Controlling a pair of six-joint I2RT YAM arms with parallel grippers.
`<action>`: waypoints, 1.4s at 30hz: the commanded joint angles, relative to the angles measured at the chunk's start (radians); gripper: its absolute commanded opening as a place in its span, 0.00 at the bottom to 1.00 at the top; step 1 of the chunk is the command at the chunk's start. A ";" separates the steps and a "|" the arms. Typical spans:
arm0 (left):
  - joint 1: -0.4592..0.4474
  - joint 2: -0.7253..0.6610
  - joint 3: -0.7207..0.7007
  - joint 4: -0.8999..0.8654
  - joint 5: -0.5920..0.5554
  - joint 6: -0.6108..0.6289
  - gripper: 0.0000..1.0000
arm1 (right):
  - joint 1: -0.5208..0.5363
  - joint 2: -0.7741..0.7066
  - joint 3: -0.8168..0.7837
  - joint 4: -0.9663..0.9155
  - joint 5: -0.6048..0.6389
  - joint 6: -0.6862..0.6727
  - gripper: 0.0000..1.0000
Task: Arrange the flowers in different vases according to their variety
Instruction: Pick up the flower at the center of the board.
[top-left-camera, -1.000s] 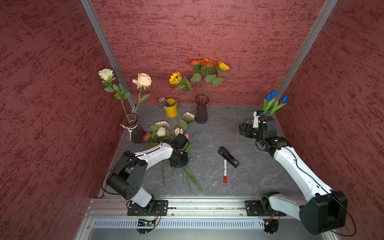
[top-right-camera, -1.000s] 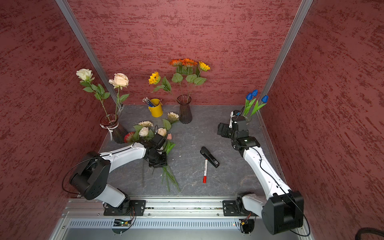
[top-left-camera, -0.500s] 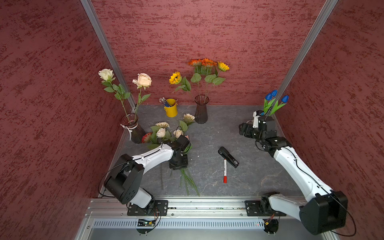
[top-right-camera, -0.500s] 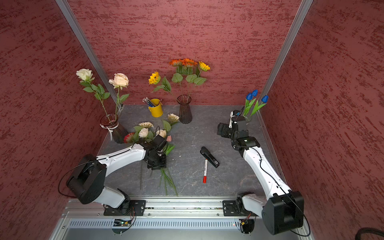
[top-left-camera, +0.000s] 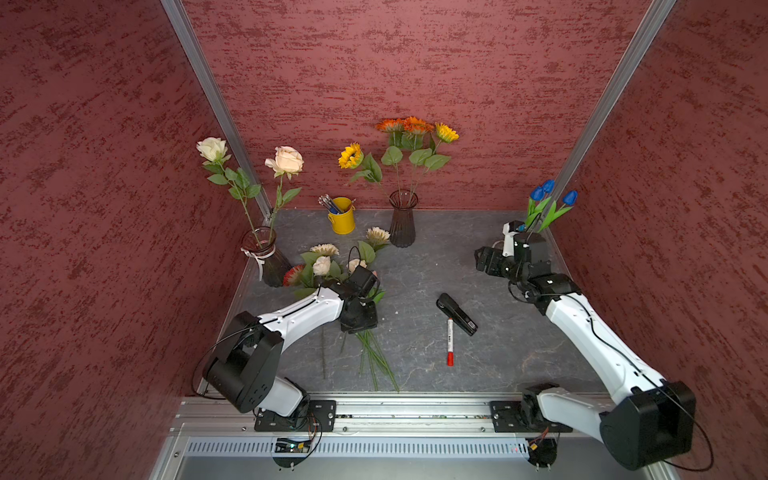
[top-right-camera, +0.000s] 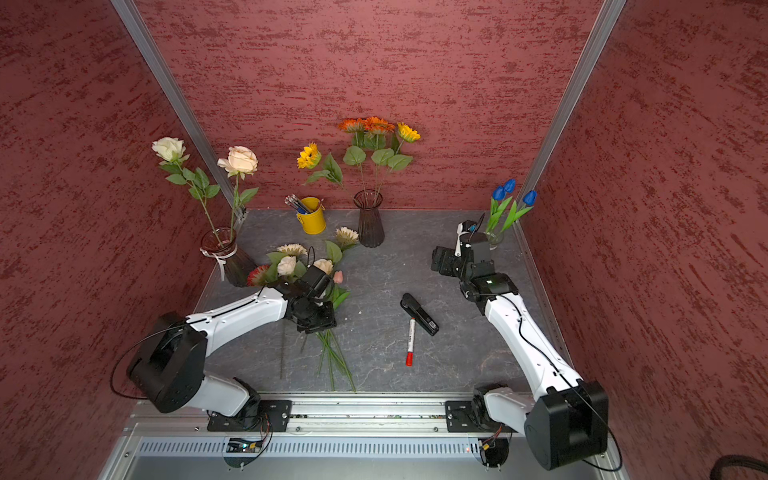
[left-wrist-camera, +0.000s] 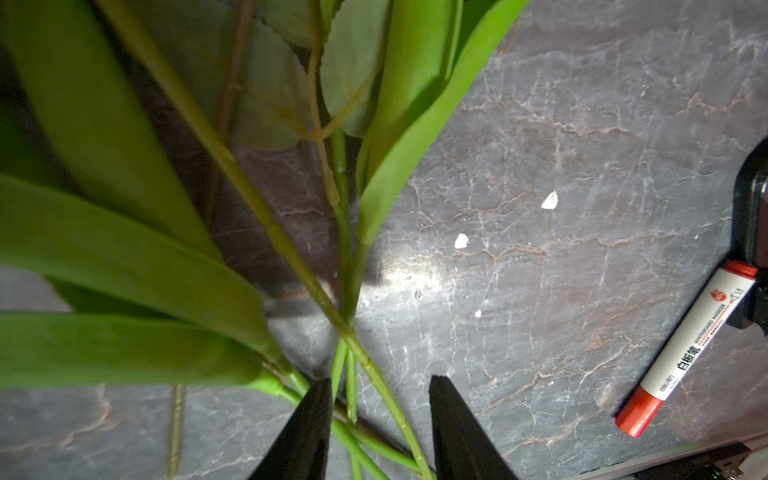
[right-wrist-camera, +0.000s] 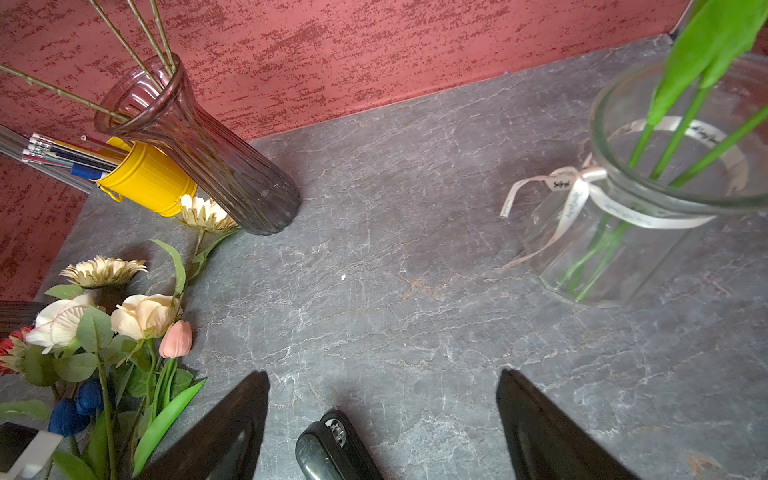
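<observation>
The job is partly done: two roses (top-left-camera: 284, 160) stand in the flared vase (top-left-camera: 266, 259) left of the ribbed vase (top-left-camera: 402, 220), which holds orange and yellow sunflowers (top-left-camera: 405, 126), and three blue tulips (top-left-camera: 548, 193) sit in the clear vase (right-wrist-camera: 557, 232) well to its right. A mixed pile of loose flowers (top-left-camera: 328, 266) just in front of the ribbed vase remains to be sorted. The left claw (left-wrist-camera: 378, 384) straddles the pile's stems with its jaws apart and seemingly pinching nothing, while the right claw (right-wrist-camera: 382, 374) is spread wide and empty near the clear vase.
</observation>
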 joint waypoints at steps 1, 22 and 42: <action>0.012 0.026 -0.010 0.102 0.052 -0.014 0.41 | 0.008 -0.013 -0.005 -0.017 0.011 0.000 0.91; 0.004 0.087 0.058 0.004 0.017 0.016 0.15 | 0.008 -0.011 0.008 -0.019 0.020 -0.002 0.90; -0.052 -0.228 0.119 -0.103 -0.139 0.007 0.00 | 0.031 0.006 0.008 -0.016 -0.001 0.010 0.89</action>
